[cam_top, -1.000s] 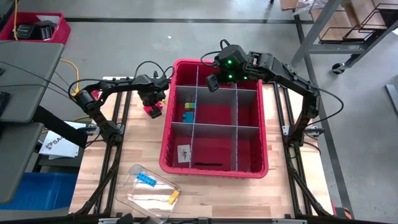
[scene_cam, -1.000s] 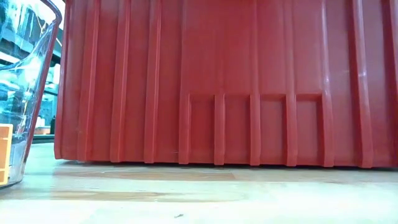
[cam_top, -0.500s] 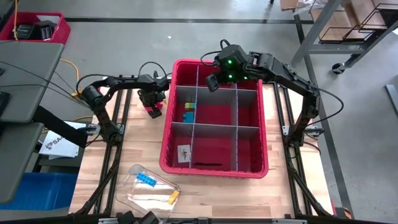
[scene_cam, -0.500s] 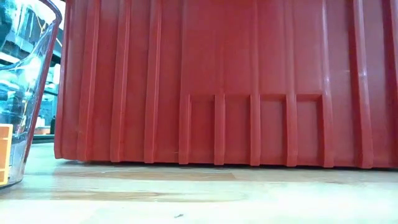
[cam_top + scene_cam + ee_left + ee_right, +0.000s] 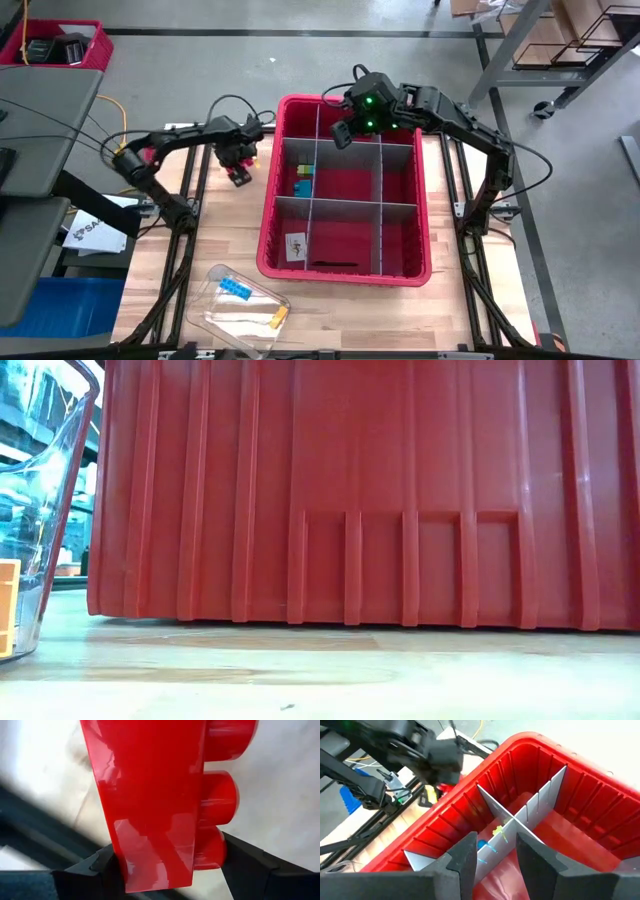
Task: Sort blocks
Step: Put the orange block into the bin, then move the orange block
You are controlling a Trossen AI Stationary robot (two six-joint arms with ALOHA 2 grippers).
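Bright even light, glossy glare, wrist blur

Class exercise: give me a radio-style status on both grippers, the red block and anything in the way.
Left gripper beside bin, red block between its fingers. Right gripper over bin's far compartments, empty. Nothing in the way.

You see a red bin (image 5: 271,215) split by grey dividers (image 5: 380,190) into 9 sections on the wooden table (image 5: 220,230), and a clear plastic tray (image 5: 215,310) near its corner
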